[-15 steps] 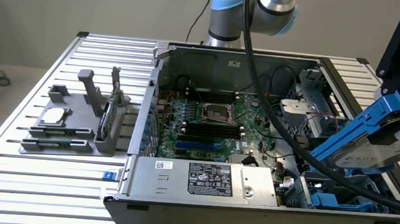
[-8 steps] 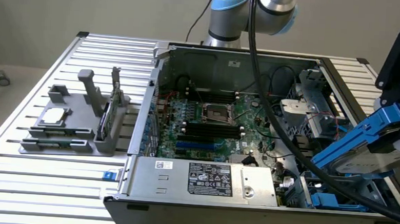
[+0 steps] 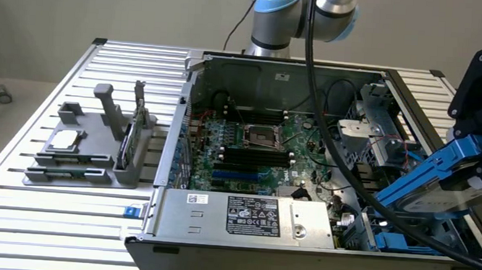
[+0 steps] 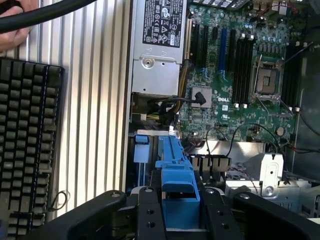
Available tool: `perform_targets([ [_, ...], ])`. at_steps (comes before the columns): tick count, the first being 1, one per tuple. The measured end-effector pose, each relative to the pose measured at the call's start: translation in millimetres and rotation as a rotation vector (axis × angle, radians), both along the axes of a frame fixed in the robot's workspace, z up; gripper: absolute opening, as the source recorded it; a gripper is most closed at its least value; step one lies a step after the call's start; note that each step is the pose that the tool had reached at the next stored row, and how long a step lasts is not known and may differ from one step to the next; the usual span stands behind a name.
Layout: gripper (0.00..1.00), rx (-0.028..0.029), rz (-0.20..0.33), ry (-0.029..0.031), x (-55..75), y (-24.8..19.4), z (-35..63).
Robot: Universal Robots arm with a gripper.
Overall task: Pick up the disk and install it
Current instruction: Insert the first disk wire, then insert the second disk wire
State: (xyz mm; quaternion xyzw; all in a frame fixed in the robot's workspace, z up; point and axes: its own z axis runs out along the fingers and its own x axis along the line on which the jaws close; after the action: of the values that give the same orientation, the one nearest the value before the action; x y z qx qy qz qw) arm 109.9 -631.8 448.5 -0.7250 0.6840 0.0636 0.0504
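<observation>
The disk (image 3: 427,177), a silver-grey drive in a bright blue carrier, hangs tilted over the drive bay area at the exterior view's right side of the open computer case (image 3: 260,80). My gripper (image 3: 476,175) is shut on its upper end. In the wrist view the two black fingers (image 4: 148,212) clamp the blue carrier (image 4: 176,172) from both sides, and its far end points down toward the bay beside the motherboard (image 4: 250,65).
The silver power supply (image 3: 241,214) fills the case's front. Another blue carrier part (image 3: 392,242) sits in the bay. A grey fixture (image 3: 83,164) holds a small chip (image 3: 63,139) and a green card (image 3: 127,142). A thick black cable (image 3: 324,133) crosses the case. A keyboard (image 4: 27,150) and a hand (image 4: 15,32) lie outside the case.
</observation>
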Motion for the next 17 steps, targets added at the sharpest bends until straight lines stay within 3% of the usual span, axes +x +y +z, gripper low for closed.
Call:
perform_targets([
  [8, 0.32, -0.0021, -0.002, -0.0001, 3.8, 1.9, -14.1],
  [17, 0.32, -0.002, -0.012, -0.0002, 7.6, 0.1, -19.5],
])
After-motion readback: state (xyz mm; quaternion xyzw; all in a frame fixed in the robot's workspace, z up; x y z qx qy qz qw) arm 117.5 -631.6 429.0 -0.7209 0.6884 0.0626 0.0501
